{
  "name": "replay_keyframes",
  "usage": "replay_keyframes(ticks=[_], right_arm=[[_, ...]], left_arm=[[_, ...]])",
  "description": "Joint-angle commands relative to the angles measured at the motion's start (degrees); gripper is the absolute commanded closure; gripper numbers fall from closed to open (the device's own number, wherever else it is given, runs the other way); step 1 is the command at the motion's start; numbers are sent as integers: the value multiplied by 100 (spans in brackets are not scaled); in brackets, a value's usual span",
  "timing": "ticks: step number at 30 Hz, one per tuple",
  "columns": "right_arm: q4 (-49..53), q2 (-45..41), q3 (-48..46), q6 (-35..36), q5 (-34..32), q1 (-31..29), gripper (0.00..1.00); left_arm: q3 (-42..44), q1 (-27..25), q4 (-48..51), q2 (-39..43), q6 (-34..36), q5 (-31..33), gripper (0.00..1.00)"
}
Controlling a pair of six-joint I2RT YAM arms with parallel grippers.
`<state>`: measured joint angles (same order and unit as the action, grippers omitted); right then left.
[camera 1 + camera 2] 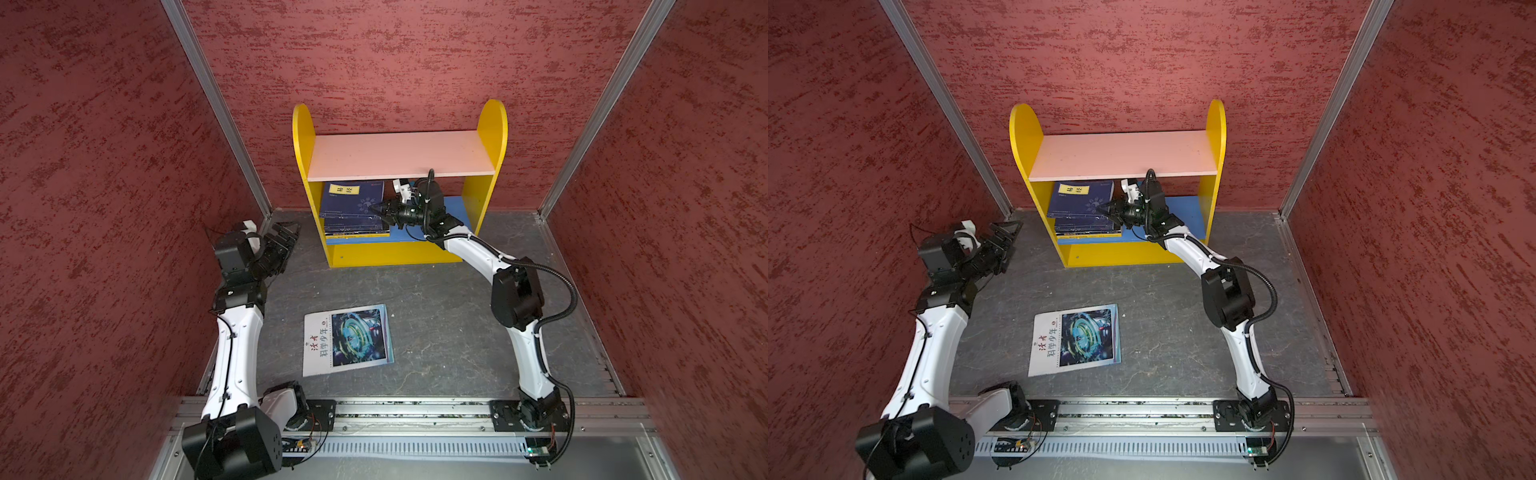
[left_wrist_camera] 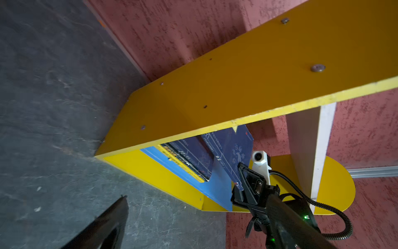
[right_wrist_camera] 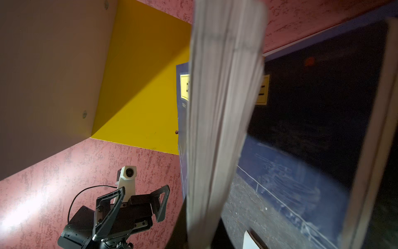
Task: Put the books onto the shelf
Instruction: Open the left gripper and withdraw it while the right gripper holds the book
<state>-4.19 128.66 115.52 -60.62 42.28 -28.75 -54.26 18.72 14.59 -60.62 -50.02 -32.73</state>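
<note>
Inside the lower bay of the shelf (image 1: 301, 137), my right fingers (image 1: 379, 211) pinch the right-hand edge of a navy book (image 1: 351, 199) with a yellow label. They hold it tilted above the stack (image 1: 357, 229) lying flat on the left half of the blue lower board (image 1: 457, 212). That stack shows another navy cover on top and a yellow edge at the bottom; I cannot tell how many lie between. The right half of that board is bare, and so is the pink upper board (image 1: 399, 153). My left fingers (image 1: 286, 237) hang spread and empty just left of the shelf, above the counter (image 1: 436, 291). As I judge it, the step is to lay this book square on the stack. I would lower its free edge first, slide it toward the far wall, keep my wrist clear of the pink board overhead, and let go only once it rests flat. The white magazine (image 1: 348, 338) lies on the near counter, not yet shelved.
</note>
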Motion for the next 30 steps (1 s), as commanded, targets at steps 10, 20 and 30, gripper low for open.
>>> replay_keyframes(ticks=[10, 20, 30], right_arm=[[898, 53, 389, 543, -137, 41, 83], [-688, 255, 51, -354, -158, 72, 84], [-3222, -76, -1639, -1644, -291, 187, 85]], left_arm=[[164, 184, 77, -190, 162, -366, 1], [122, 25, 8, -354, 142, -363, 1], [94, -132, -54, -480, 114, -364, 1]])
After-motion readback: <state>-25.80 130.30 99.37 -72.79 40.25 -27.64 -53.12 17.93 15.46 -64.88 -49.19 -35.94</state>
